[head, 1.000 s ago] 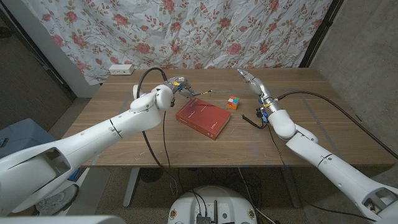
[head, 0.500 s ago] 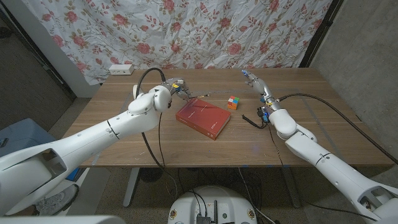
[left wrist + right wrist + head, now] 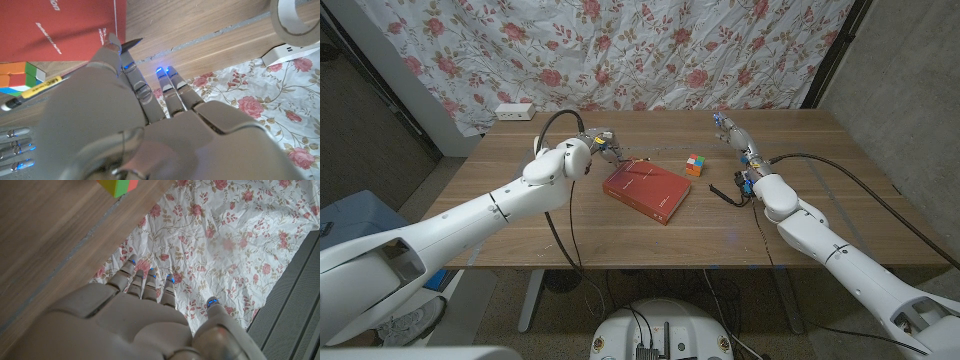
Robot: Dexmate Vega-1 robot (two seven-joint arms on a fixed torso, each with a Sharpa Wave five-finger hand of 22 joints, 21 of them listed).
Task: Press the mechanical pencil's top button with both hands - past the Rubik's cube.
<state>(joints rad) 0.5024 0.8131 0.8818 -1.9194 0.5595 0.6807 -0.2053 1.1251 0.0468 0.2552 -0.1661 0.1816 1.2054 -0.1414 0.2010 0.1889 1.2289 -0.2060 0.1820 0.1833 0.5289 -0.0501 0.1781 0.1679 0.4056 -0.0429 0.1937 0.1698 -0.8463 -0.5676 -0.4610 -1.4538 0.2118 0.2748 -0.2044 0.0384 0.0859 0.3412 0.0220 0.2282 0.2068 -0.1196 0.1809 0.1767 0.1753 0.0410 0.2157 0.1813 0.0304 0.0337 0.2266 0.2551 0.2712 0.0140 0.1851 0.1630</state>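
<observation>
My left hand pinches a mechanical pencil just above the far left corner of the red book. In the left wrist view the pencil runs slantwise behind the hand, its yellow-labelled part toward the Rubik's cube and its dark end over bare wood. The Rubik's cube stands right of the book. Beyond it, my right hand hangs above the table with fingers spread and nothing in them.
A white power strip lies at the far left edge by the flowered cloth. A tape roll lies near the left hand. A black cable trails over the right side of the table.
My right hand has drawn back to the right, away from the pencil. My left hand has shifted slightly left and tilted the pencil's free end lower, toward the book.
</observation>
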